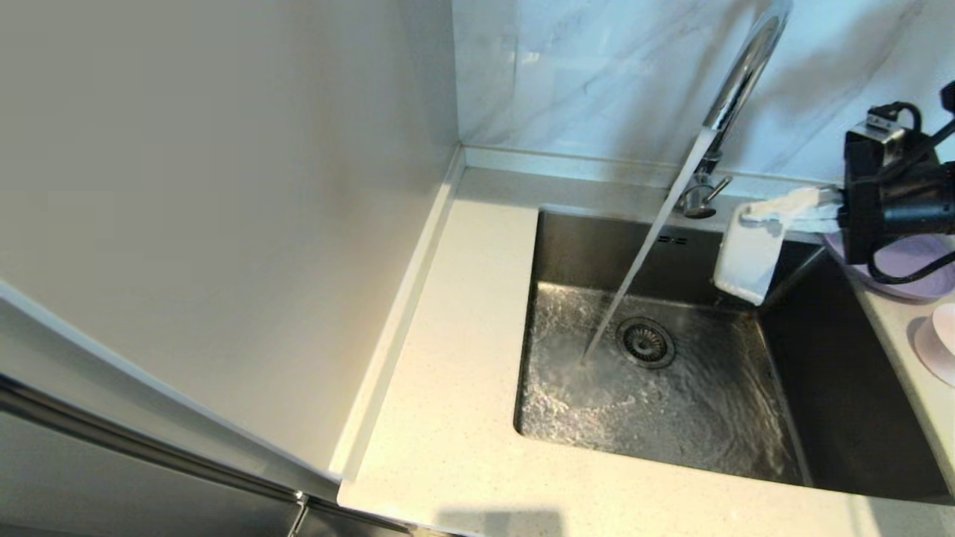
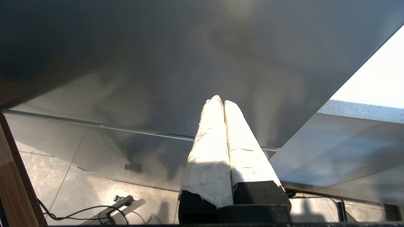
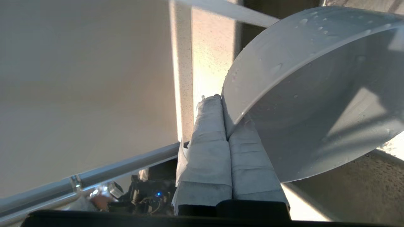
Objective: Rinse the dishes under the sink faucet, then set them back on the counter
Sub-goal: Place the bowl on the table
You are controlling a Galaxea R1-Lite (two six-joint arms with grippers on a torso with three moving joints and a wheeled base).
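while water runs, bowl (image 1: 748, 257) rim pinched between right fingers (image 3: 208, 132)

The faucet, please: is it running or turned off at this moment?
Running. A stream of water falls from the faucet into the sink, striking left of the drain strainer, and rippling water covers the basin floor.

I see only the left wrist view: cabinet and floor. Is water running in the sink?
Observer: Yes, the faucet pours a stream into the sink.
Operator: My left gripper is shut. And the right gripper?
Observer: Shut on the white bowl at its rim, tilted above the sink's right rear, beside the stream.
Operator: Other dishes?
Observer: The lavender plate and pink cup sit on the counter right of the sink.
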